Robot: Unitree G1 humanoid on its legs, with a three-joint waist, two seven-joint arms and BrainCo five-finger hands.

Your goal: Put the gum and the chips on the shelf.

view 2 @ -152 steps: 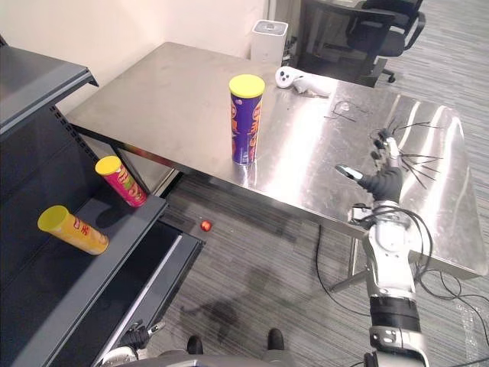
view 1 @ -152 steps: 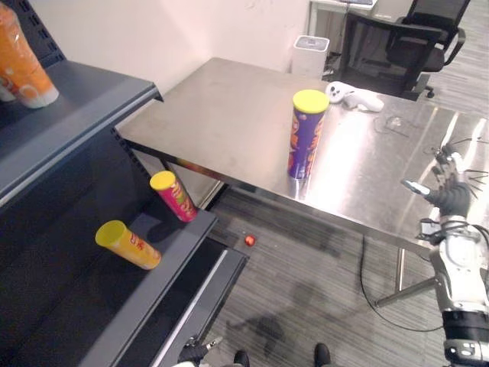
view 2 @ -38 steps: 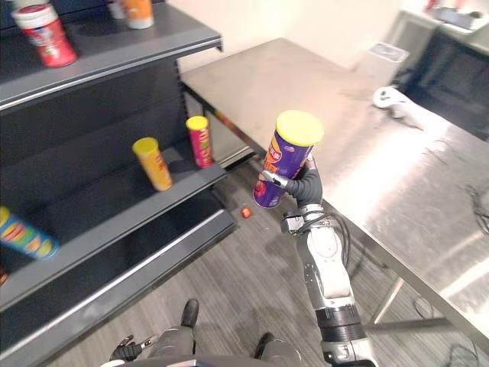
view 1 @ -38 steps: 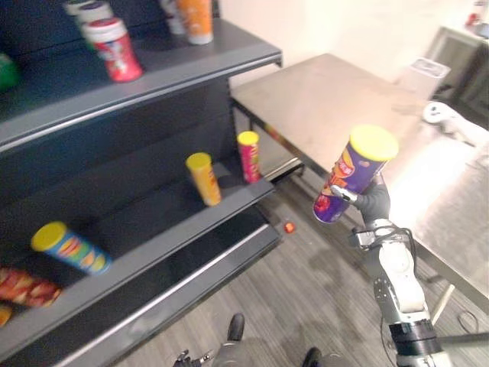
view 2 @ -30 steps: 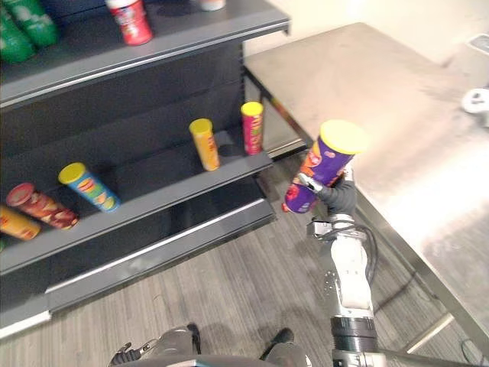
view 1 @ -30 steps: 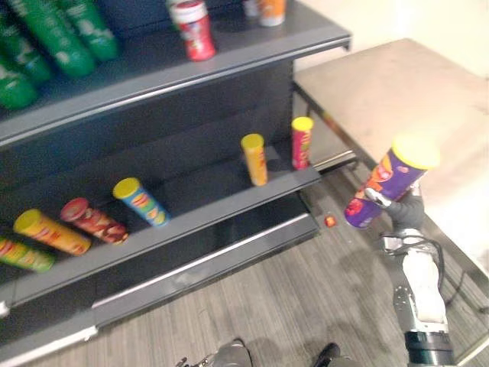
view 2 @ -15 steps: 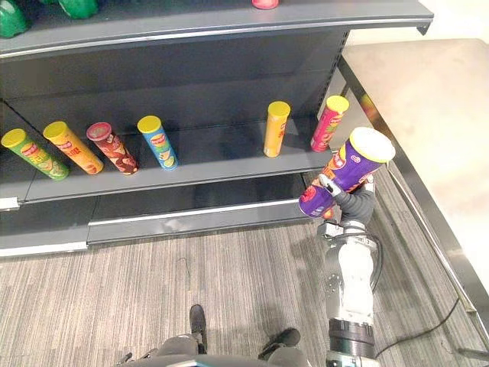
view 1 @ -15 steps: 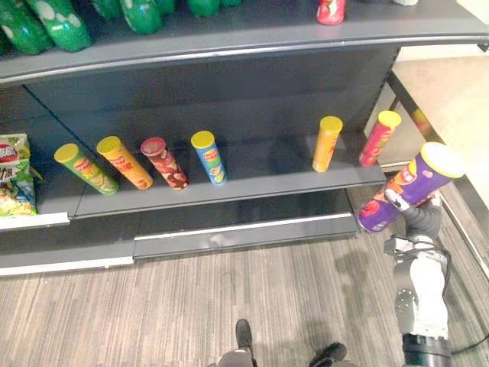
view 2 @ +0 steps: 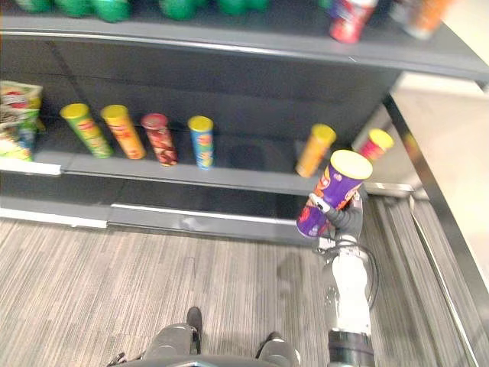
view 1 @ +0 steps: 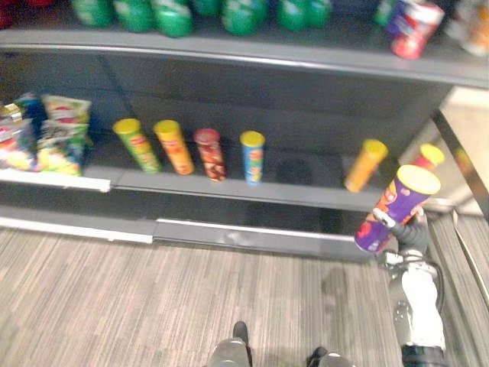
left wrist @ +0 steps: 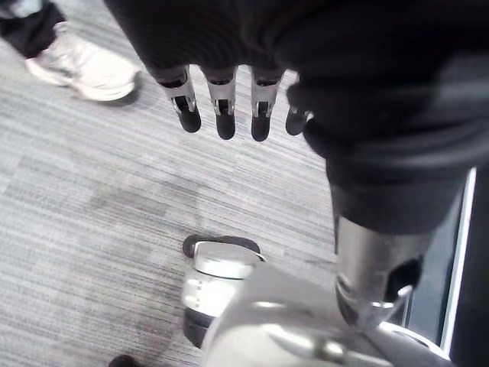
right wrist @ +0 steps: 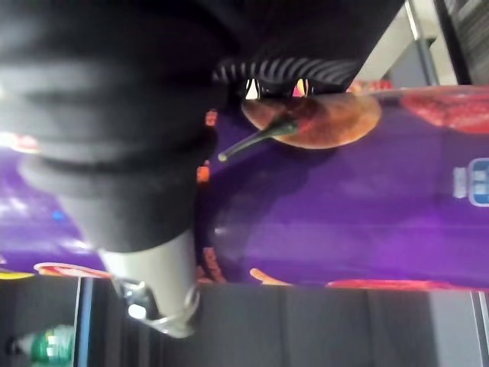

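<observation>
A purple chips can with a yellow lid is tilted in the air, its base toward the shelf. My right hand is shut round its lower half; up close the can fills the space past that hand. It hangs just in front of the right end of the dark lower shelf, near an orange can and a pink can. My left hand hangs over the floor, fingers straight and empty.
Several chips cans lean in a row on the lower shelf, with snack bags at its left end. Green bottles and a red can stand on the upper shelf. The steel table lies to the right. A person's shoe is on the floor.
The whole picture has swung, so the camera moved and more of the shelf's left end shows. The purple can stays in my right hand at the shelf's right end.
</observation>
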